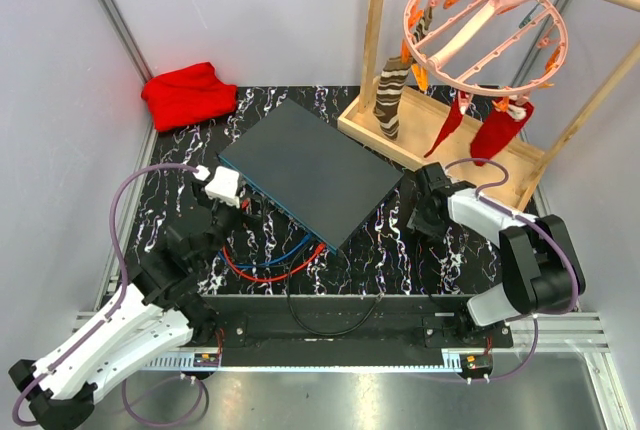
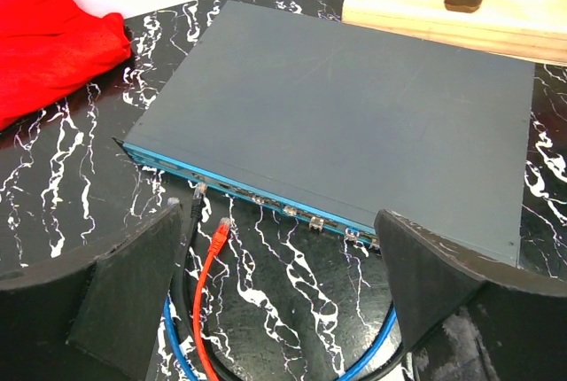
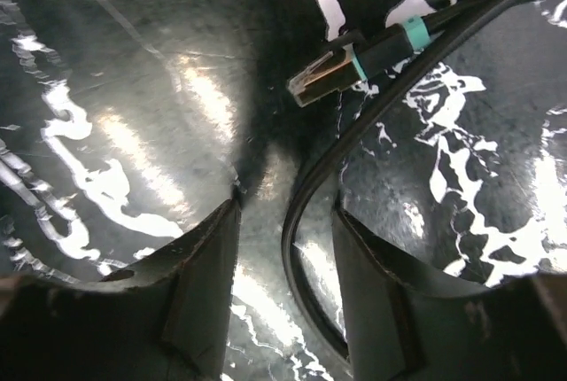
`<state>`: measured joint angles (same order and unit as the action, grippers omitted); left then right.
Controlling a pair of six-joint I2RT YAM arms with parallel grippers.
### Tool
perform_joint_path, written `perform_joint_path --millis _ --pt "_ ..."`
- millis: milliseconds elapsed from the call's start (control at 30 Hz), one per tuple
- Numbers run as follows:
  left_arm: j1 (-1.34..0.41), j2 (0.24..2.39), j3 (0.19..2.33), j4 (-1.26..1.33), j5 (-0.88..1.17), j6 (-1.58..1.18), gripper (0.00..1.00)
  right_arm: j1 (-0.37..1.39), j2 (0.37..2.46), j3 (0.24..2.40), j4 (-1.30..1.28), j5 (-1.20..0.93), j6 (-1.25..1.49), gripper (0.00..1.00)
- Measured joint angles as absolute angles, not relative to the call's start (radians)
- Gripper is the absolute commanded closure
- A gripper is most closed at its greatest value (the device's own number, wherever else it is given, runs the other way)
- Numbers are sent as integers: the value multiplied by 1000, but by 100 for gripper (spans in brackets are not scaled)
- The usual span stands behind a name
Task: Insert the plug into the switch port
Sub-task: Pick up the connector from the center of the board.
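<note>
The switch (image 1: pixel 310 175) is lying flat on the tabletop (image 1: pixel 185 155); the plug (image 3: pixel 323 75) is resting right of the switch, unplugged. The right jaws are standing half open around its black cable (image 3: pixel 291 235), not pinching it. The left jaws are gaping wide, empty, facing the switch's teal front edge.

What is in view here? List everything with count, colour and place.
switch: one, dark grey, teal front edge, table centre
plug: one, clear with teal band, table right of switch
cables: several, red, blue, black, at switch's front
red cloth: one, red, far left corner
wooden tray: one, pale wood, far right
clip hanger: one, pink, above tray
striped socks: two, brown and cream, over tray
red socks: two, red, under hanger
left gripper: one, black, open, facing switch's front
right gripper: one, black, open astride a black cable
</note>
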<state>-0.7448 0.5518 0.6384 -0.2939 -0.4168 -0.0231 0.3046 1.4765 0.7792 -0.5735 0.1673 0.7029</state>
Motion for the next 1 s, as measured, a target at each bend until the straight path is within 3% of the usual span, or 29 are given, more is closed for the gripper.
perform_joint_path --millis 133,167,267,433,700,1000 --pt "-735 554 638 -294 -417 -22 5 305 1496 781 -543 169 702 70" --pt "-733 556 638 -294 -417 -22 5 305 1497 781 -538 167 699 81" --pt "-730 566 638 -292 -416 -22 5 305 1492 775 -524 149 685 99" --pt "-725 593 638 -291 -407 -27 5 387 1439 771 -573 133 651 100" --pt "-704 675 643 -283 -351 -107 5 722 1355 928 -635 168 587 100" --pt "-633 777 708 -274 -295 -237 5 1089 1433 1093 -546 211 357 100"
